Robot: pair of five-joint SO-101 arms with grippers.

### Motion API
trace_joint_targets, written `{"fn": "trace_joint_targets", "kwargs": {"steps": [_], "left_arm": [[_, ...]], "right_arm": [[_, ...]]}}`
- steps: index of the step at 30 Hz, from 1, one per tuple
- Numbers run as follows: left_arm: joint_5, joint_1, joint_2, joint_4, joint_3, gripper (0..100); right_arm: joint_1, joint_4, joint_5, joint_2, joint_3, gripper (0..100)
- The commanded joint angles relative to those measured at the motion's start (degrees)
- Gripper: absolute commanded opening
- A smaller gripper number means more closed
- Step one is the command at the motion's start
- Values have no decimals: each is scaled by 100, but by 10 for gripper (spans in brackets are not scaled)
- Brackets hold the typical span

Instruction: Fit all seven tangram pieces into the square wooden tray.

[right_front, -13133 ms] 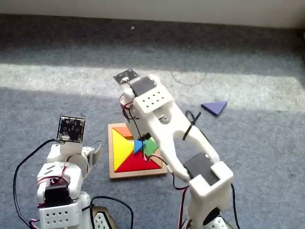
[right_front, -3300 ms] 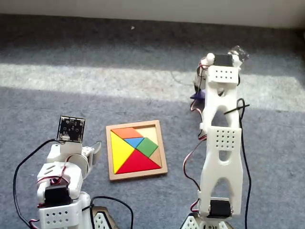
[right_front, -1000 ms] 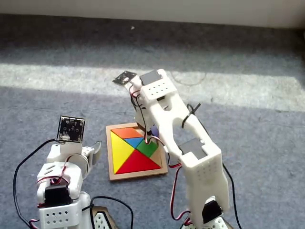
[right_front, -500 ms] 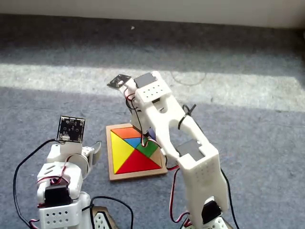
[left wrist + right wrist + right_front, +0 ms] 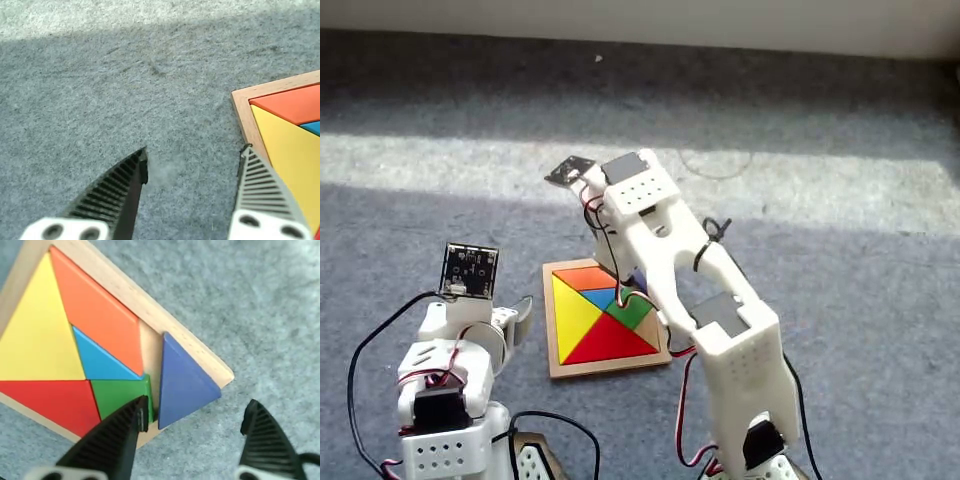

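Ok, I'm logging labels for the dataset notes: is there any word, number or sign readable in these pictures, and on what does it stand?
No text can be read.
Wooden tray and its coloured pieces: plain surfaces, no print.
Dark circuit board atop the left arm: tiny pale marks, too small to read.

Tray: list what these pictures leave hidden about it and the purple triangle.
High view: the right arm covers the tray's far right part, where the purple triangle lies.
Right wrist view: the triangle overlaps the rim; flat or tilted cannot be told. The right gripper's finger hides part of the green piece.
Left wrist view: the picture's edge cuts off most of the tray.
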Motion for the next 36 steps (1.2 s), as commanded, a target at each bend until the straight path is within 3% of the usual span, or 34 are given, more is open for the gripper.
{"fn": "trace_joint_targets", "kwargs": {"steps": [1,13,20,25,36], "left_arm": [[-44,84,-66,-18,-31,295],[-44,84,-66,-18,-31,295],[-44,84,-66,-18,-31,295],[-44,84,-66,-18,-31,295],[-44,84,-66,-9,-31,295]], "right_arm": [[-40,242,70,-418,-48,278],[233,382,18,-444,-57,86],[708,-4,-492,-409,-259,14],[725,-752,-563,-321,84,5],[145,-699,-554,-233,400,5]]}}
